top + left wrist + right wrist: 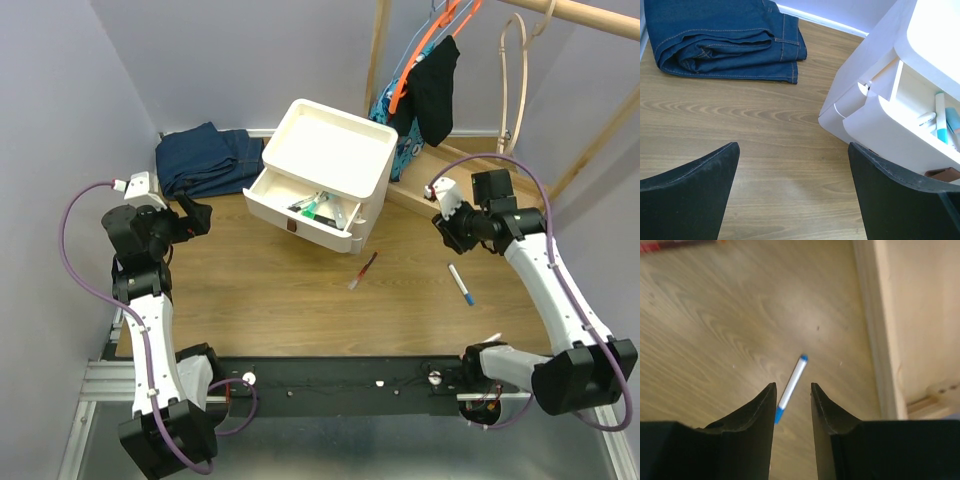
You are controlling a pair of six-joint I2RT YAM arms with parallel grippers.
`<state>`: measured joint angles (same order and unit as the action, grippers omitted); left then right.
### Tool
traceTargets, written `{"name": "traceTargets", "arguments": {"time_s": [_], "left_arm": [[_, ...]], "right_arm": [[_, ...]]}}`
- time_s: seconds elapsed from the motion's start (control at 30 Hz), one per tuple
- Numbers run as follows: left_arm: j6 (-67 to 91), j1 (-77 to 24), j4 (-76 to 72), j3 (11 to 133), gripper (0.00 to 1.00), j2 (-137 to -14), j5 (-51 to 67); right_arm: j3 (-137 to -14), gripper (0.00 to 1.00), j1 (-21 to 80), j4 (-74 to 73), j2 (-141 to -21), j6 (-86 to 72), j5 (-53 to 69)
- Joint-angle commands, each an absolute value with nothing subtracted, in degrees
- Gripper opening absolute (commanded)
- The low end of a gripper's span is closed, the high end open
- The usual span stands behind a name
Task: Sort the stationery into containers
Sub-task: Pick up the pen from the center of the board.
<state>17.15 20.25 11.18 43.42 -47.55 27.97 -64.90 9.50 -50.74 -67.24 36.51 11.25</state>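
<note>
The white drawer stack (pixel 335 150) stands at the back centre, its top drawer (pixel 300 215) pulled open with several markers (pixel 322 208) inside. A red pen (pixel 363 270) lies on the table in front of it. A white marker with blue cap (pixel 460 284) lies further right. My left gripper (pixel 195 215) is open and empty, left of the stack; its view shows the open drawer (pixel 890 130) and the markers (pixel 940 120). My right gripper (pixel 448 232) hovers above the blue-capped marker (pixel 795 375), narrowly open (pixel 793 384) and empty.
Folded blue jeans (pixel 205 160) lie at the back left, also in the left wrist view (pixel 725 40). A long wooden tray (pixel 430 190) slants at the back right, close to my right gripper (pixel 905 315). Clothes on hangers (pixel 432 80) hang above it.
</note>
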Motion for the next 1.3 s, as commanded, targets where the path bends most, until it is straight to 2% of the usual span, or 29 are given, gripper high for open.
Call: {"name": "traceTargets", "arguments": {"time_s": [0.0, 0.3, 1.03, 1.1, 1.2, 1.27], "left_arm": [[17.84, 20.22, 9.49, 44.74, 0.99, -48.16, 29.44], [16.70, 20.13, 10.72, 43.60, 0.99, -46.85, 28.48], [15.73, 20.22, 11.78, 43.51, 0.99, -46.41, 27.60], [15.73, 20.21, 11.78, 43.51, 0.99, -46.49, 27.60], [15.73, 20.30, 11.69, 43.68, 0.99, -46.67, 27.69], [15.56, 20.30, 11.86, 43.86, 0.99, -46.67, 27.69]], "right_arm": [[-61.52, 0.38, 6.07, -54.93, -72.58, 34.46, 4.66], [-59.33, 0.37, 4.75, -53.79, -87.26, 38.58, 2.55], [-56.08, 0.34, 4.75, -48.43, -100.54, 37.09, -1.67], [-55.29, 0.32, 4.75, -48.43, -101.42, 37.26, -1.76], [-55.19, 0.17, 4.66, -49.83, -101.78, 37.62, -0.35], [-57.21, 0.13, 4.75, -52.28, -100.73, 37.53, 4.89]]}}
